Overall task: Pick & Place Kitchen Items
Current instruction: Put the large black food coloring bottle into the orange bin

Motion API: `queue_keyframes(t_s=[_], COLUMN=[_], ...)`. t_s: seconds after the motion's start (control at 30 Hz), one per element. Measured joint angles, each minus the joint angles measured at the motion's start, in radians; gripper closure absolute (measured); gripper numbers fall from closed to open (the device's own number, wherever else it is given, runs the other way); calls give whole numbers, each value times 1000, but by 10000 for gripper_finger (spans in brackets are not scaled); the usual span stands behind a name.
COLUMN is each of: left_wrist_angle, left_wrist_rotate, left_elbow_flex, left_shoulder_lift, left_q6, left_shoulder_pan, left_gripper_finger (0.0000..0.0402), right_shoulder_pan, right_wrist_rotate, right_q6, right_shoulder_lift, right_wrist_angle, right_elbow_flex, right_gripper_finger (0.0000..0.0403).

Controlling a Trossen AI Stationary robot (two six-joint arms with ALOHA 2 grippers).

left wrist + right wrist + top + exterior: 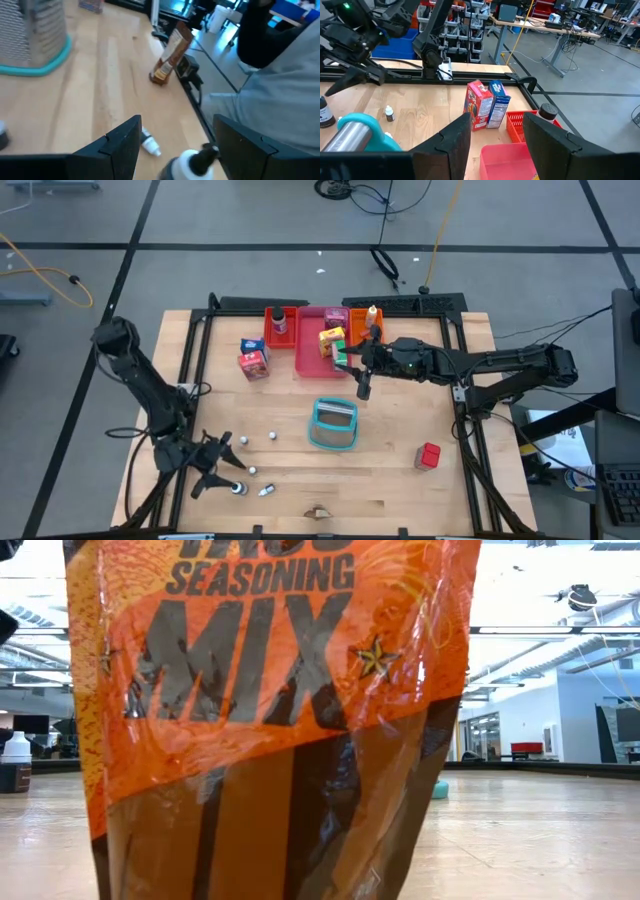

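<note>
Wooden table (400,480): one red cube (429,456).

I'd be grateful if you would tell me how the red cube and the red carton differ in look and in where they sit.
The red cube is one plain colour; the red carton has printed faces. The cube looks smaller and squat; the carton stands taller. The cube sits alone near the table's right side, in front of the right arm; the carton stands just left of the red tray. Both rest on the wooden table, ungripped.
</note>
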Motion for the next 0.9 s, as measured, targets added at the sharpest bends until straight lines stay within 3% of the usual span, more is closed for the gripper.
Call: queue_keyframes(t_s=[0.2,0.9], left_wrist_angle=[122,237], left_wrist_rotate=[-18,-44], left_elbow_flex=[1,7], left_shoulder_lift=[86,282], left_q6=[23,-110], left_shoulder_pan=[-31,-43], left_gripper_finger=[156,156], right_shoulder_pan=[0,0], right_wrist_rotate=[0,0], right_q6=[0,0], right_shoulder_lift=[0,0], right_wrist_angle=[0,0], right_elbow_flex=[0,0], right_gripper_finger=[232,232])
